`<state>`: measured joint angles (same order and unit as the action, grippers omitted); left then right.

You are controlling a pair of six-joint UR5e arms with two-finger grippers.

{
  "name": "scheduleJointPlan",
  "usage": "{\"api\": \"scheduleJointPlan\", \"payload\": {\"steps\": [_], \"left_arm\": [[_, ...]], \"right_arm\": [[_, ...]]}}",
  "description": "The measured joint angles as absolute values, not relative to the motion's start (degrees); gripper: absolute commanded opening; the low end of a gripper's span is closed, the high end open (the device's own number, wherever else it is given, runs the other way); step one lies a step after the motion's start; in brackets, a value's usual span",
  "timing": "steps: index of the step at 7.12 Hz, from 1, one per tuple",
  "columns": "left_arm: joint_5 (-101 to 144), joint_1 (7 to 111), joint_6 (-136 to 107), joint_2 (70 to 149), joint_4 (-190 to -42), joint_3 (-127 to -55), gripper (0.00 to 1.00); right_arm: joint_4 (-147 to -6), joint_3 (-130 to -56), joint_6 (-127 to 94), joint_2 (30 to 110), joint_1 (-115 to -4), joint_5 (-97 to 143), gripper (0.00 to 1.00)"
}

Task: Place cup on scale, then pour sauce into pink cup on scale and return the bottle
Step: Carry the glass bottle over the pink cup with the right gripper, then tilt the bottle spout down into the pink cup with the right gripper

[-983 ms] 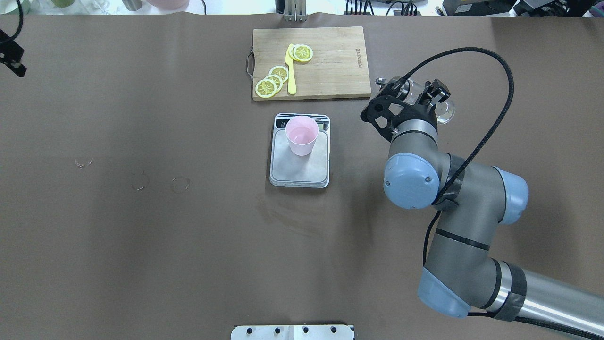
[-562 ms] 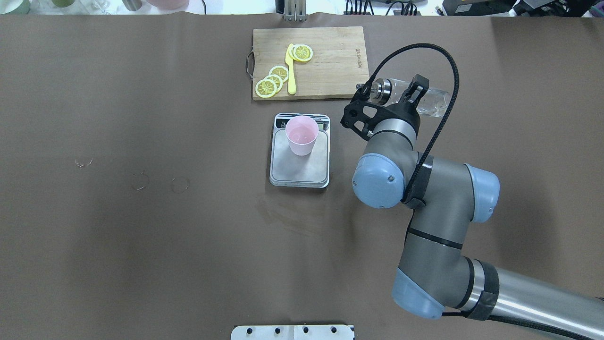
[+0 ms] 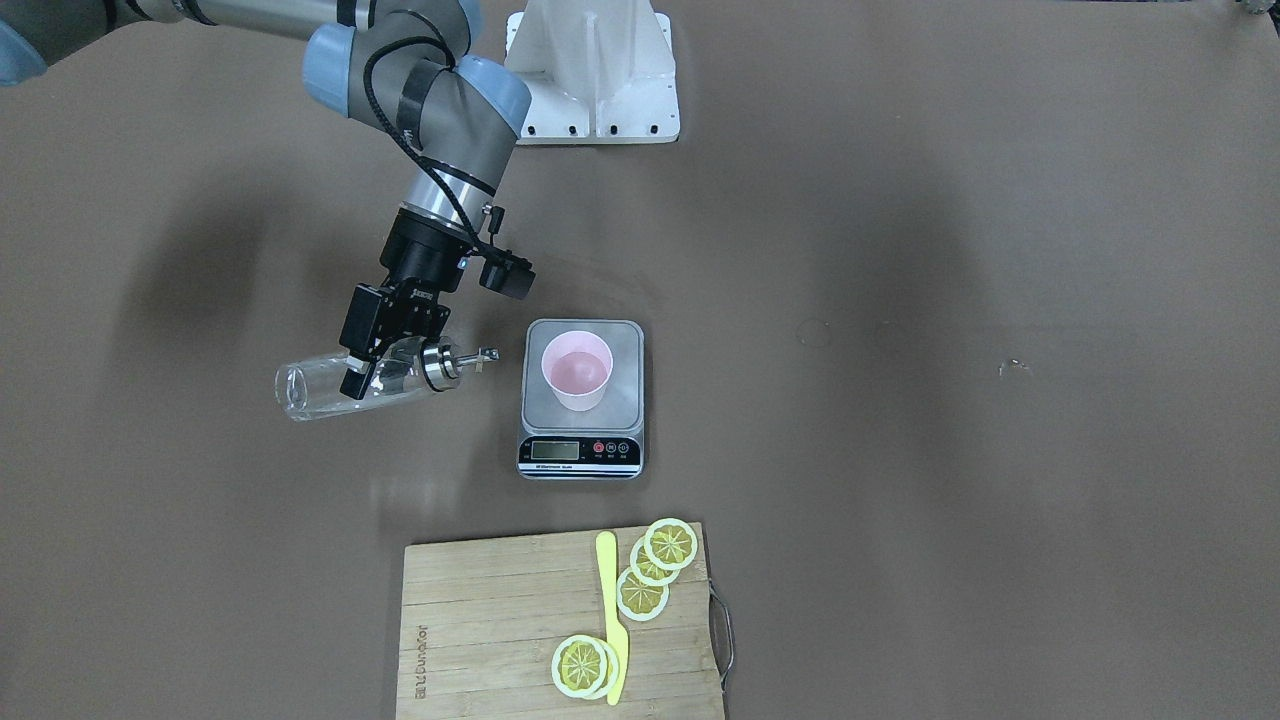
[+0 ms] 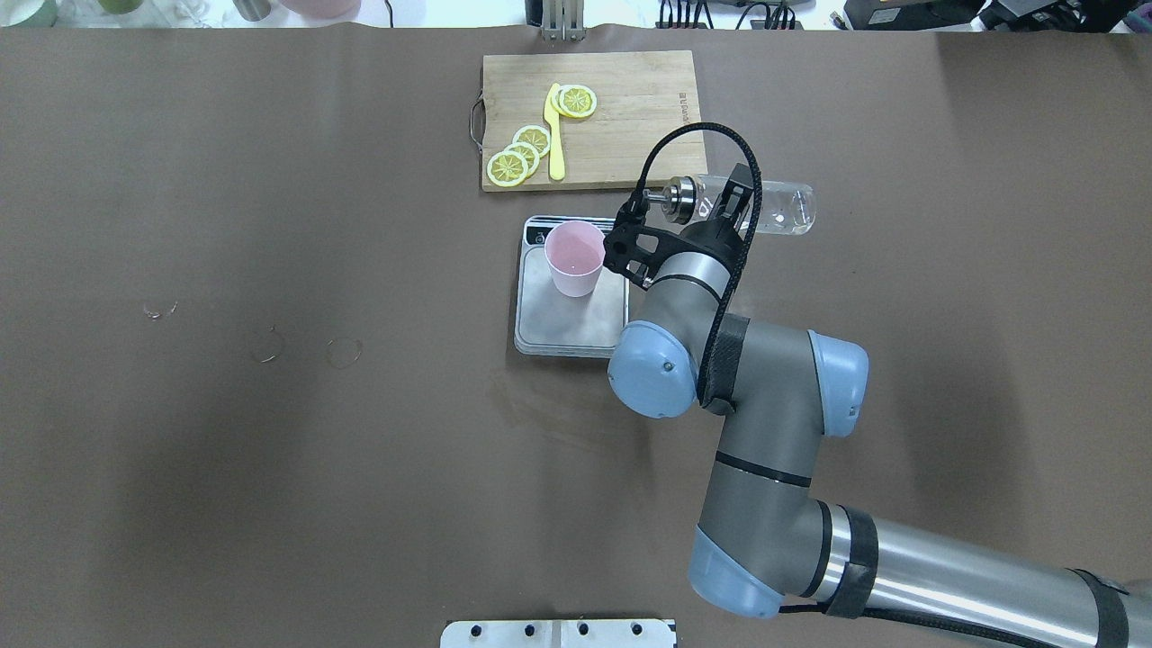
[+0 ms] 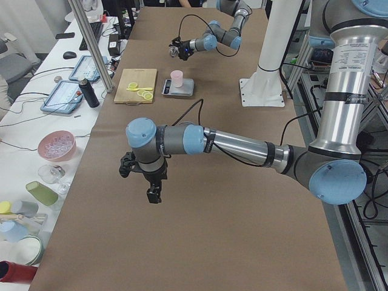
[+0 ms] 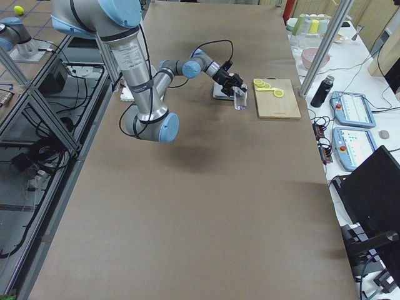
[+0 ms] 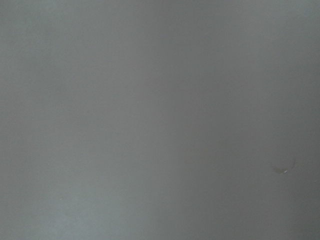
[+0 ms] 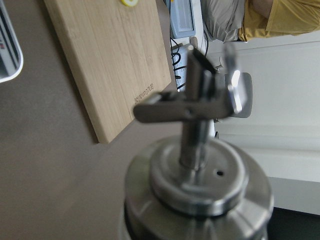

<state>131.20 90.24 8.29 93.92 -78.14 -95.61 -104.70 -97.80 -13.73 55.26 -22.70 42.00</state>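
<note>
Brown-covered table (image 4: 270, 450), evenly lit, benches with clutter beyond its far edge. The right gripper (image 4: 733, 207) was pinched across the glass body of the bottle (image 4: 783, 209), just behind its silver spout cap (image 3: 440, 363). The bottle hung nearly level in the air, right of the scale (image 4: 567, 324). Its spout pointed left toward the cup (image 4: 574, 256) but stopped short of the rim. The cup stood upright on the far part of the platform, with the cutting board (image 4: 630, 108) farther off. The left gripper (image 5: 151, 193) hung well to the left; jaw state could not be told. Judgement: the glass is rigid, smooth and breakable, so the body hold near the neck suits it. The light cup could tip if the spout nudged it.
</note>
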Motion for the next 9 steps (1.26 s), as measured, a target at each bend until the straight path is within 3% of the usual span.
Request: {"api": "scheduleJointPlan", "payload": {"steps": [3, 9], "left_arm": [[132.0, 90.3, 8.3, 91.2, -86.8, -90.7, 0.98], [133.2, 90.3, 7.9, 91.1, -86.5, -90.1, 0.98]], "right_arm": [[-110.7, -97.4, -13.4, 53.0, -20.4, 39.9, 0.0], [-112.3, -91.3, -7.6, 49.6, -20.0, 38.0, 0.0]]}}
